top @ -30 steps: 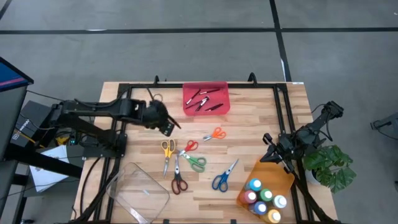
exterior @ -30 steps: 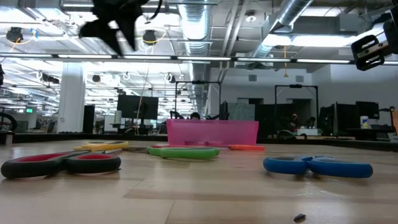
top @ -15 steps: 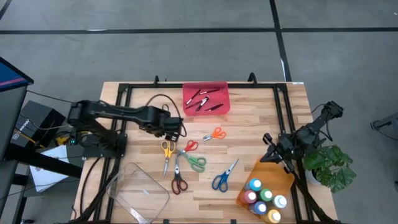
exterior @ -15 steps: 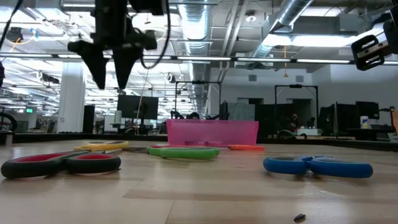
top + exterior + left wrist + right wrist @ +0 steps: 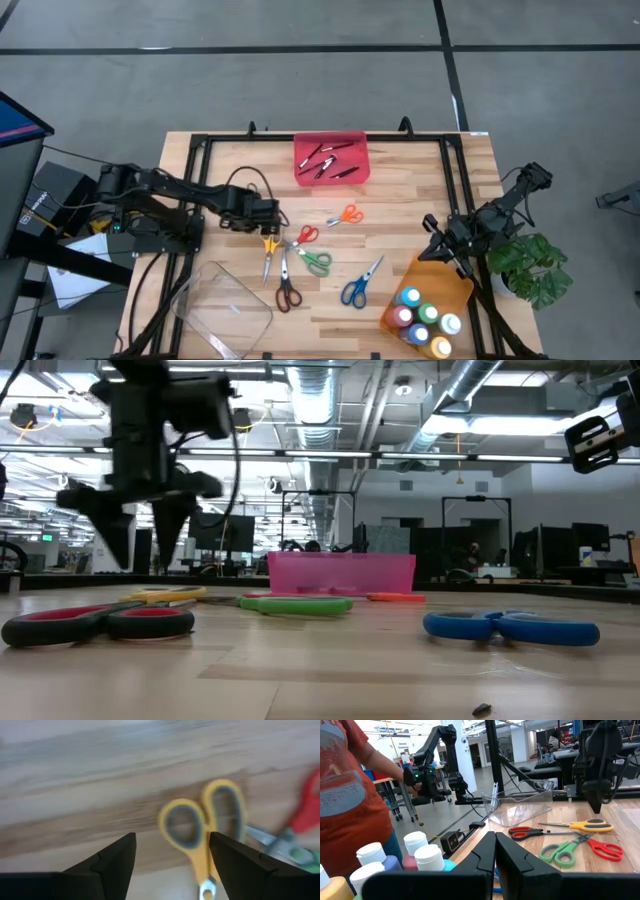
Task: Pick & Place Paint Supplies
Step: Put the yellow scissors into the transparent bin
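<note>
Yellow scissors (image 5: 269, 245) lie flat on table (image 5: 420, 210), handles toward my left gripper (image 5: 266, 217). I have its fingers spread, empty, poised straddling handle loops for grab. Right gripper (image 5: 437, 247) parked closed, empty, beside orange tray (image 5: 442, 285) of paint bottles (image 5: 422, 320).

A pale wood-grain counter (image 5: 400, 215) carries scissors with yellow handles (image 5: 270, 238), red handles (image 5: 304, 234), orange handles (image 5: 348, 214), green handles (image 5: 316, 263), blue handles (image 5: 353, 291) and dark red handles (image 5: 287, 297). The pink-red plastic tray (image 5: 331, 175) holds thin dark sticks (image 5: 325, 160). White-capped paint bottles (image 5: 422, 320) sit in an orange tray (image 5: 440, 275). Both arms are black.
</note>
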Robot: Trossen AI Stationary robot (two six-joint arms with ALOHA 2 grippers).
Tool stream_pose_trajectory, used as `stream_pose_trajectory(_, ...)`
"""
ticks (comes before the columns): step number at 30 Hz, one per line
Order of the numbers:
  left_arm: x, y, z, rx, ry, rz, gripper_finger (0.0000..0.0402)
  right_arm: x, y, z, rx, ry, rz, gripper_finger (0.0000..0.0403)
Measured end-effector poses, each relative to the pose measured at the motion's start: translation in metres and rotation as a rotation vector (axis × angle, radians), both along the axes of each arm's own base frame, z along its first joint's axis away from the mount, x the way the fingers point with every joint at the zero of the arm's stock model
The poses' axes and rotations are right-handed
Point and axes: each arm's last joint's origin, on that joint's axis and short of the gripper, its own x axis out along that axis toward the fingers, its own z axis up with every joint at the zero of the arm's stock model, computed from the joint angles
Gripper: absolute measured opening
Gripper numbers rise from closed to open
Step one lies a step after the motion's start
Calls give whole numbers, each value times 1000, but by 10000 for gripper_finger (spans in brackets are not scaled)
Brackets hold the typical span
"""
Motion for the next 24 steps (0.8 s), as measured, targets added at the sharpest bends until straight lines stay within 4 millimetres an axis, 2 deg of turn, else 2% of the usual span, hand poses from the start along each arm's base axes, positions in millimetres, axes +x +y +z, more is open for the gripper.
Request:
stream_pose_trajectory(2,-10,0,-1,-4,-5,19,249,0,0,0,0,1,0,8)
stream_pose_trajectory(8,-17,1,-6,29,-82,44,248,0,0,0,0,0,0,8)
stream_pose_trajectory(18,-7,-2,-35,-13,3,29,239,0,0,0,0,0,0,9)
stream_pose_trajectory(24,-5,-7,-44,-18,51,7,229,0,0,0,0,0,0,9)
